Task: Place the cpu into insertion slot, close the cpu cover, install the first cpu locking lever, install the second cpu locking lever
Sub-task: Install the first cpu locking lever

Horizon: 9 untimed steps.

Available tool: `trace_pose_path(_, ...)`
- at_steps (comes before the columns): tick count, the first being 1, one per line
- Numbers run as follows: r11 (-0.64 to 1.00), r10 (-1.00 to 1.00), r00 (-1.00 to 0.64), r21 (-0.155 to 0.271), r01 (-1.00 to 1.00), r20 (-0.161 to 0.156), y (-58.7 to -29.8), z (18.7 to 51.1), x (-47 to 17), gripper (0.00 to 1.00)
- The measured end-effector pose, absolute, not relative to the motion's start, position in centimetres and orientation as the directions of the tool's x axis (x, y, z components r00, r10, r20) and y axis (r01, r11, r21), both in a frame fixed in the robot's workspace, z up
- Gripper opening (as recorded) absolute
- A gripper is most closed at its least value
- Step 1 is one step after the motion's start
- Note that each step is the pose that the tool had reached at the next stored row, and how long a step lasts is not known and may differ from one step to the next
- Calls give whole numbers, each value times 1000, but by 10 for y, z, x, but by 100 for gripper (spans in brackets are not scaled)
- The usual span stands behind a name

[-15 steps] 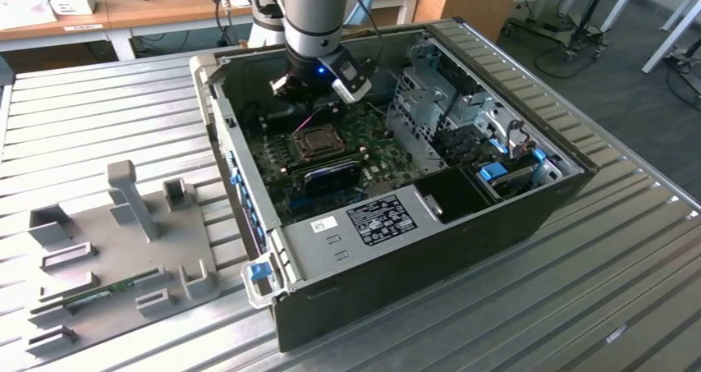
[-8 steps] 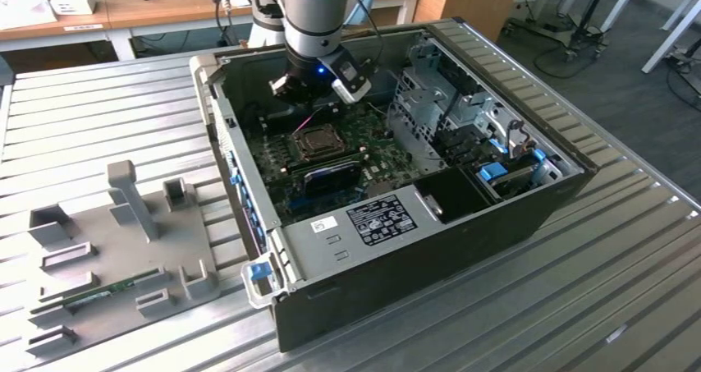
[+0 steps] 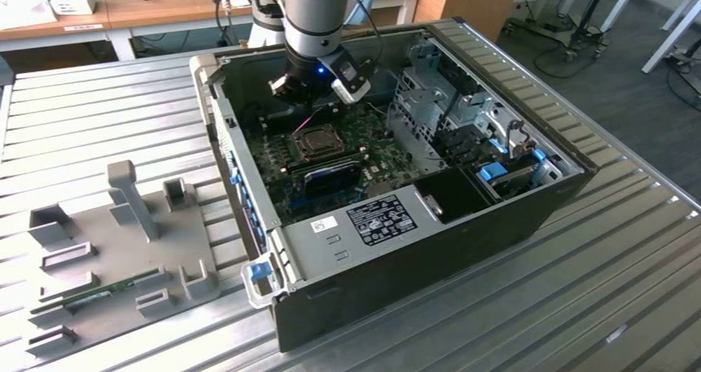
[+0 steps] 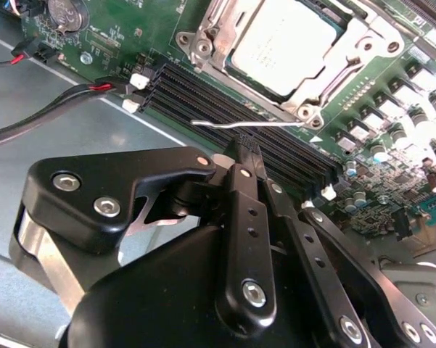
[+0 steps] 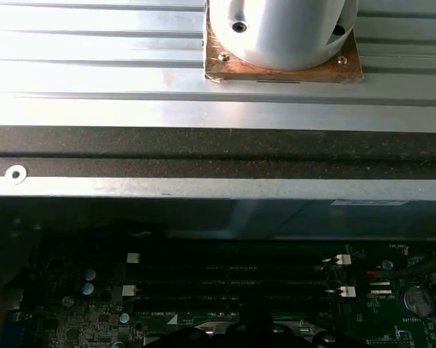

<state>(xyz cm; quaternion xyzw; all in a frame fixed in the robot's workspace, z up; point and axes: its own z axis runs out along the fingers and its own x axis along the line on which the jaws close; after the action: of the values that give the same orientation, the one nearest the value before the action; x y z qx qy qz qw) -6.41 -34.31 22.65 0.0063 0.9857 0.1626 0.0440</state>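
Jaws: pressed together at the tip of the gripper [image 4: 245, 147], with no gap showing in the second wrist view. We see nothing pinched between them.
At the tip: loose locking lever [image 4: 232, 124], a thin silvery rod just ahead of the jaws. We cannot tell whether the tip touches it.
Lever axis: its long axis runs crosswise to the jaws' reach. The hooked free end points away from the socket, and the other end meets the socket's nearest corner. It hangs over the black memory slots [image 4: 203, 90] at an angle to them, so we judge it unlatched.
Beyond the lever: cpu cover [image 4: 218, 36] lies flat and frames the cpu [image 4: 283, 36]. The cpu sits in the insertion slot [image 4: 191, 42], farther ahead of the jaws.
Cpu facing: flat, with its metal top turned toward the case opening. It is square, so it has no long axis to speak of.
Far side: second locking lever [image 4: 341, 69] runs along the cover edge farthest from the jaws. We cannot tell whether it is latched.
Around: green motherboard [image 4: 156, 25] inside a computer case [image 3: 526, 216] lying open on a slatted metal table [image 3: 110, 101].
Standing: we judge the chip seated and the cover shut, with the lever work unfinished.
Risk: the rod is thin and springy, so a closed tip pressing off-centre could slip off and let it snap back. A slipped tip could also drive into the memory slots or their white latches just beside the jaws. We also think the lever could miss its catch and leave the cover unclamped.
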Motion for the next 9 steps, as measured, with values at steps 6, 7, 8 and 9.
trace_pose_path(6, 947, 27, -997, 321, 0, -78, -343, 226, -64, 11)
trace_pose_path(7, 947, 27, -997, 321, 1, -77, -343, 227, -64, 11)
trace_pose_path(8, 947, 27, -997, 321, 1, -76, -343, 226, -64, 11)
trace_pose_path(9, 947, 27, -997, 321, 1, -75, -343, 226, -64, 11)
